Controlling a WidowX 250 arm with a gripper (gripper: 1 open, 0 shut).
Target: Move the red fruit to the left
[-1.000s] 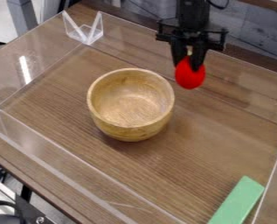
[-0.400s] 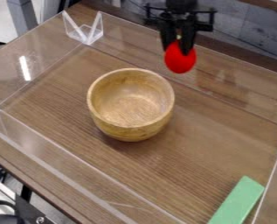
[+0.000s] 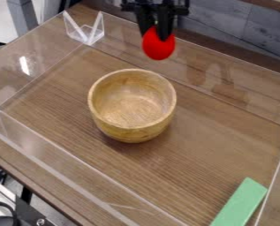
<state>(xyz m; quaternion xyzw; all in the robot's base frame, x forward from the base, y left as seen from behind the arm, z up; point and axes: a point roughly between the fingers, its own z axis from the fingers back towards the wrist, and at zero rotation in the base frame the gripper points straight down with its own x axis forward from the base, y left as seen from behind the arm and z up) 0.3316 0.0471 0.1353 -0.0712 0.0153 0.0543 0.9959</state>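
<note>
The end effector (image 3: 157,26) is gripping the red fruit (image 3: 159,44), its fingers partly open around it. The fruit is hanging directly beneath it, beyond the wooden bowl (image 3: 132,127), so both are needing to travel left together.

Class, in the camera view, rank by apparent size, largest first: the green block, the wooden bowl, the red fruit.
1. Wooden bowl
2. Green block
3. Red fruit, held up in the gripper
</note>
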